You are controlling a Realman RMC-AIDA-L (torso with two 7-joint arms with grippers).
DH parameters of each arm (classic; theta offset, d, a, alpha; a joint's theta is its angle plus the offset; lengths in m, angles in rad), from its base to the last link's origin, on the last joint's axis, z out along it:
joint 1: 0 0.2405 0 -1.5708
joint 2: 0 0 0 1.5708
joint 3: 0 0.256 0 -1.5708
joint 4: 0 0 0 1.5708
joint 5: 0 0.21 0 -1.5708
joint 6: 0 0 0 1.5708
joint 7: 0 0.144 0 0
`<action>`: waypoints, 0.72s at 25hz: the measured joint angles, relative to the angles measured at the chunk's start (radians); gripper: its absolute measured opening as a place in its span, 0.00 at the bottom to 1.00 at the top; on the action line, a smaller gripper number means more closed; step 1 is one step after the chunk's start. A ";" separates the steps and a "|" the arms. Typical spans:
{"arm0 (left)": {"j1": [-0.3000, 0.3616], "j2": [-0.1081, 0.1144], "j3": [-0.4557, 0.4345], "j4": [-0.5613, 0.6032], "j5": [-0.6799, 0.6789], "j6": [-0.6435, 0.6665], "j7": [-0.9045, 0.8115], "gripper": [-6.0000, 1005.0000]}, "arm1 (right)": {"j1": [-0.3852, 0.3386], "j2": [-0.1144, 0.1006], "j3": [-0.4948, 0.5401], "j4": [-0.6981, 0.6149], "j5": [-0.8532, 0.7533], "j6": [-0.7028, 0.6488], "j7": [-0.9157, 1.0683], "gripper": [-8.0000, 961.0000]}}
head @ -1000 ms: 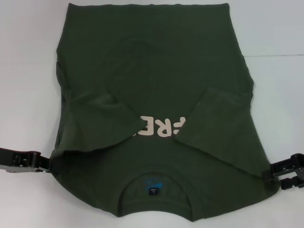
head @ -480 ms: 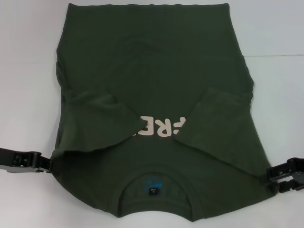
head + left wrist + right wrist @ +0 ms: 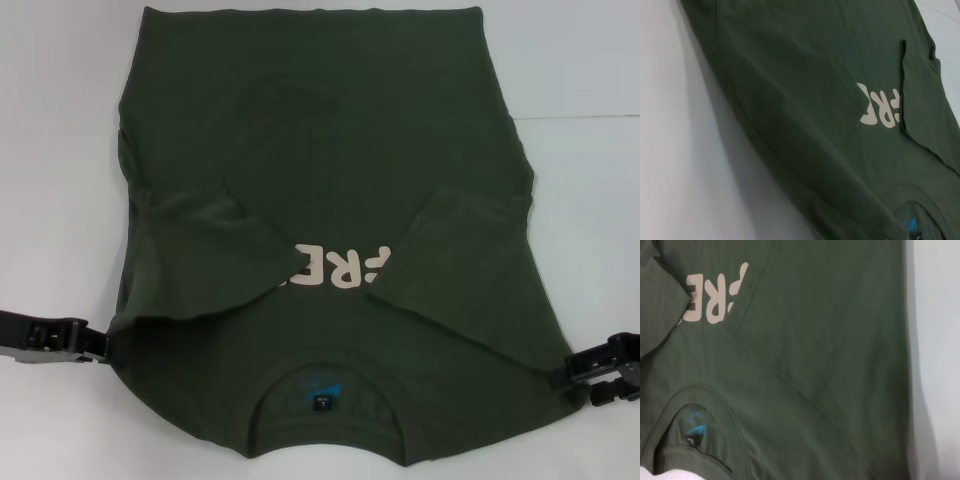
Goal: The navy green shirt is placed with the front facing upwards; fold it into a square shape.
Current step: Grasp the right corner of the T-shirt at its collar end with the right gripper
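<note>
The navy green shirt (image 3: 330, 150) lies flat on the white table, front up, collar (image 3: 322, 375) toward me. Both sleeves are folded inward over the chest and cover the ends of the cream lettering (image 3: 338, 268). A small blue neck label (image 3: 322, 390) shows inside the collar. My left gripper (image 3: 103, 345) sits at the shirt's left shoulder edge, touching the cloth. At the right shoulder edge, my right gripper (image 3: 564, 371) meets the fabric. Both wrist views show only the shirt (image 3: 805, 125) (image 3: 790, 365) and bare table, none of my fingers.
The white table (image 3: 60, 150) surrounds the shirt on the left, right and far sides. The shirt's collar end reaches close to the table's near edge.
My right gripper has slid slightly down along the shirt's right shoulder edge. The left gripper and the shirt have stayed as they were.
</note>
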 joint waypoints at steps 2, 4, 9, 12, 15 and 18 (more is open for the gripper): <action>0.000 0.000 0.000 -0.001 0.000 0.001 0.000 0.06 | 0.001 0.002 0.000 0.003 0.000 0.001 -0.004 0.83; 0.000 0.000 0.000 -0.001 0.000 0.001 0.000 0.06 | 0.001 0.003 0.000 0.006 0.000 0.004 -0.006 0.83; 0.000 0.000 0.000 -0.002 0.000 0.001 -0.001 0.06 | 0.001 0.003 0.000 0.007 0.002 0.011 -0.008 0.82; 0.000 -0.001 0.000 -0.002 0.000 0.002 -0.001 0.06 | 0.001 0.005 0.000 0.008 0.003 0.015 -0.008 0.82; 0.000 -0.001 0.000 -0.002 0.000 0.002 -0.001 0.06 | 0.001 0.009 0.000 0.009 0.004 0.017 -0.008 0.82; -0.001 -0.001 0.000 -0.002 0.000 0.002 -0.001 0.06 | 0.003 0.013 -0.001 0.009 0.003 0.017 -0.008 0.82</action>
